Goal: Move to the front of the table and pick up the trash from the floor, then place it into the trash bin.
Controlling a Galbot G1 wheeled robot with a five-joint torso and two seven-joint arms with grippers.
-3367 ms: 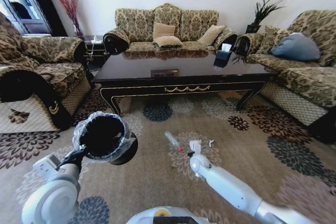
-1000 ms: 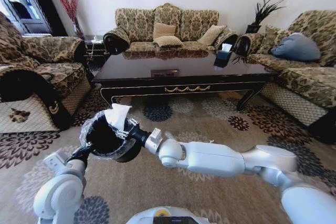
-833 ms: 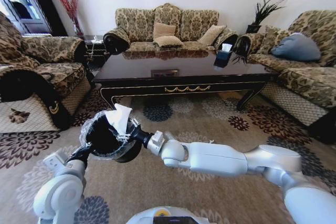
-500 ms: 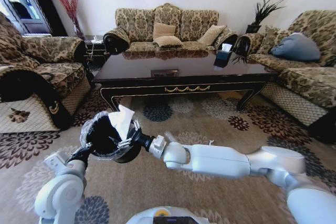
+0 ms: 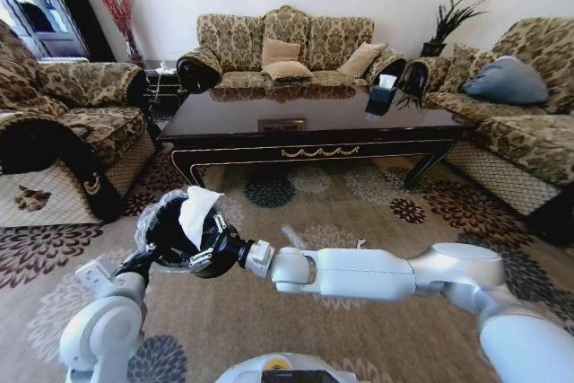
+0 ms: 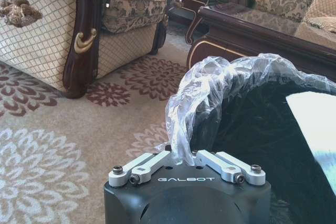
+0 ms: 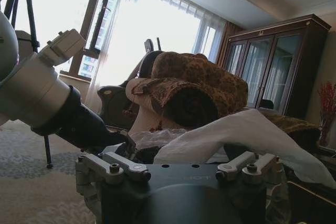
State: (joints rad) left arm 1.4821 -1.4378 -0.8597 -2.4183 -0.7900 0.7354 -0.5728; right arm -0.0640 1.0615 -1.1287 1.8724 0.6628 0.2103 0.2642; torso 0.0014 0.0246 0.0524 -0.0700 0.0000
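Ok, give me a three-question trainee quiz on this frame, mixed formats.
1. True or false: the white paper lies on the carpet.
2. Which gripper holds the trash bin by its lined rim: A left, B right?
3. Fill in: the paper sits over the bin's ____.

Key: 1 false, the right gripper holds it. 2 A, the left gripper clamps the rim. 3 mouth.

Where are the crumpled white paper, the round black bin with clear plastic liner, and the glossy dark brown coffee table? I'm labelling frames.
crumpled white paper [image 5: 197, 211], head view, middle of the sheet.
round black bin [image 6: 247, 129], left wrist view, dark inner wall.
coffee table [image 5: 314, 152], head view, front apron's gold ornament.
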